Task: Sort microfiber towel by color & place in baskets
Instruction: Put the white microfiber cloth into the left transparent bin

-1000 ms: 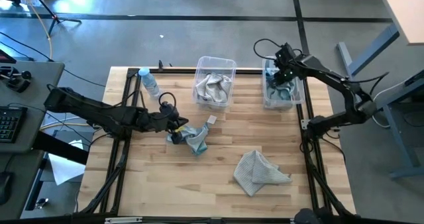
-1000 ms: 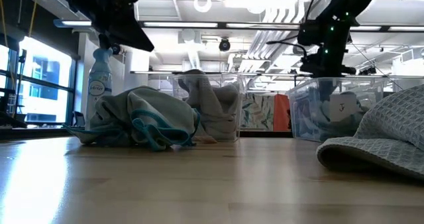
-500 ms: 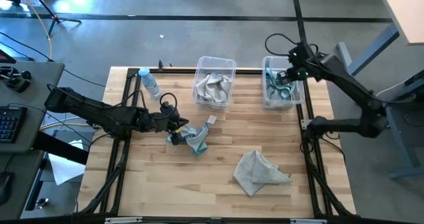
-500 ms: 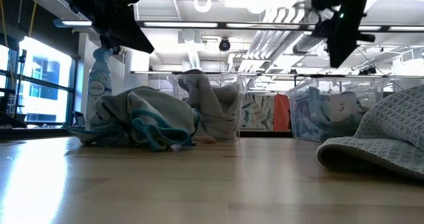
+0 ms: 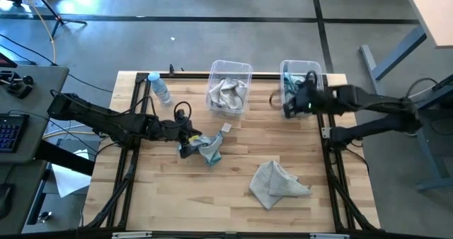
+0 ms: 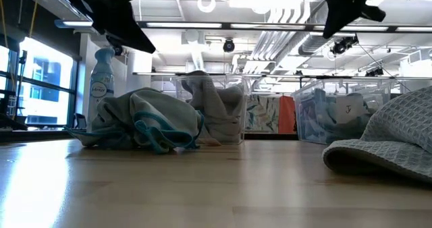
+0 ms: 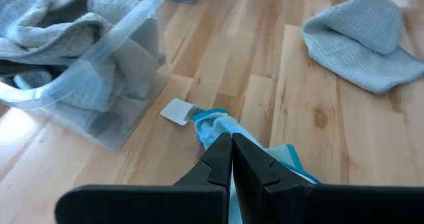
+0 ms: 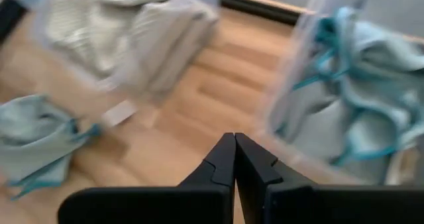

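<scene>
Hovering above the blue-teal towel (image 5: 206, 150) left of frame centre, the left gripper (image 5: 185, 144) has its jaws pinched together. The right gripper (image 5: 290, 108), jaws closed and empty, hangs beside the right basket (image 5: 301, 63) of teal towels at upper right. A grey towel (image 5: 277, 184) lies lower right on the worktop (image 5: 233, 196); another fills the centre basket (image 5: 230, 67).

Overhead looks down; low looks level; both show grey towel (image 5: 279, 184).
</scene>
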